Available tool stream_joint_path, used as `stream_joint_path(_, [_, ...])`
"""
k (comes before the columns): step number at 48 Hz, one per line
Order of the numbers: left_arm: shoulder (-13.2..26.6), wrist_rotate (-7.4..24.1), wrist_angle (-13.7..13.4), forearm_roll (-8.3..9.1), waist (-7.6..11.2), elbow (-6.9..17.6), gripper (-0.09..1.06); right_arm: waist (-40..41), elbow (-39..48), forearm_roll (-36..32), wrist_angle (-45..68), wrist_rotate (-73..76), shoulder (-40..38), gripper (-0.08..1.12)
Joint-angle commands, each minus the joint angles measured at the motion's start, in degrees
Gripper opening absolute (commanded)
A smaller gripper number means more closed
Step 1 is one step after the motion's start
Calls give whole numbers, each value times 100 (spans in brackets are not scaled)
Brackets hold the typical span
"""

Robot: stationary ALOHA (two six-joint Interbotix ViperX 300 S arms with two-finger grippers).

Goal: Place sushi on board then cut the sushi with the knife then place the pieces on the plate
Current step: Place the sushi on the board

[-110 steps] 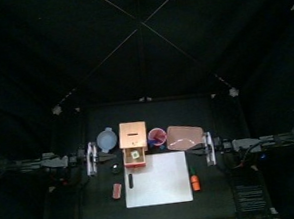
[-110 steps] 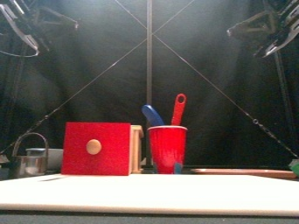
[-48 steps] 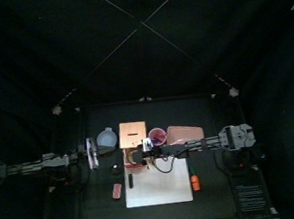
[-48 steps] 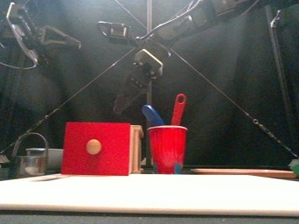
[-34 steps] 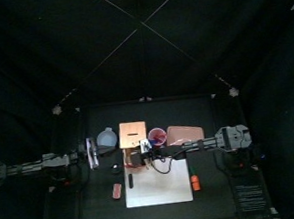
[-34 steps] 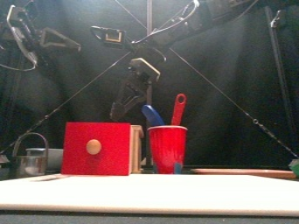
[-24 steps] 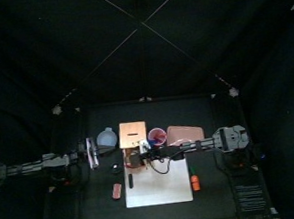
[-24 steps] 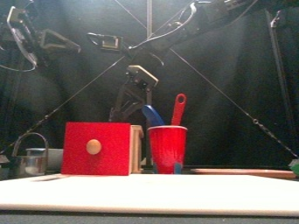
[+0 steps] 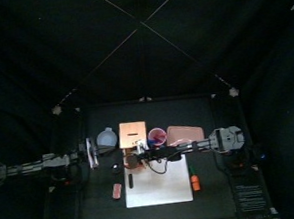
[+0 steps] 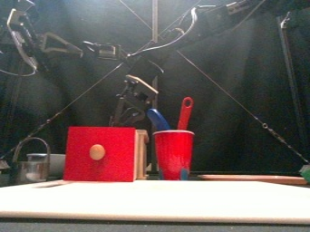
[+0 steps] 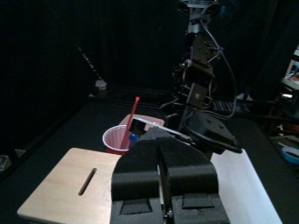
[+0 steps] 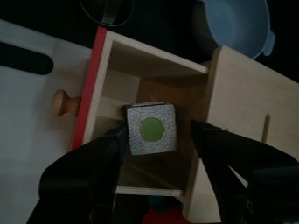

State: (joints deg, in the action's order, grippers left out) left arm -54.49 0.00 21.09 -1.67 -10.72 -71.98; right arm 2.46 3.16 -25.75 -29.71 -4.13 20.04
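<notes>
The pale wooden box (image 9: 133, 135) has its red drawer front (image 12: 100, 96) pulled out. In the drawer lies the sushi roll (image 12: 149, 129), its speckled end with a green centre facing up. My right gripper (image 12: 158, 133) hangs open just over it, one jaw on each side. The front view shows that gripper (image 10: 127, 111) low behind the drawer front (image 10: 100, 154). A red cup (image 10: 173, 152) holds a blue knife (image 10: 158, 120) and a red knife (image 10: 184, 112). In front lies the white board (image 9: 166, 180); the pink tray (image 9: 184, 134) is at the right. My left gripper (image 11: 163, 179) rests shut at the left.
A blue-grey bowl (image 9: 106, 139) sits left of the box. A metal cutter (image 10: 34, 167) stands at the far left. An orange toy (image 9: 195, 183) lies by the board's right edge and a small pinkish toy (image 9: 117, 190) by its left edge.
My right arm has reached further left and come down over the open drawer, jaws opening wider. The left arm has moved slightly.
</notes>
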Motion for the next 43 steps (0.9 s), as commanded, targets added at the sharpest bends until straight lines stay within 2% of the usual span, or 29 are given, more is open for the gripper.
stream_joint_path(1, [26, 9, 62, -9, -18, 70, 2, -9, -149, -18, -44, -9, -97, 90])
stream_joint_path(10, [26, 0, 62, -18, -18, 53, 2, -35, -149, -18, -70, 0, -35, 87])
stream_joint_path(22, [26, 9, 62, -9, -18, 44, 2, -35, -185, 9, -53, 35, -9, 67])
stream_joint_path(31, [26, 9, 62, -9, -44, 35, 2, -70, -352, -35, -149, 79, -308, 67])
stream_joint_path(43, [26, 9, 70, -9, -105, 0, 2, -246, -545, -404, -431, 193, -1178, 67])
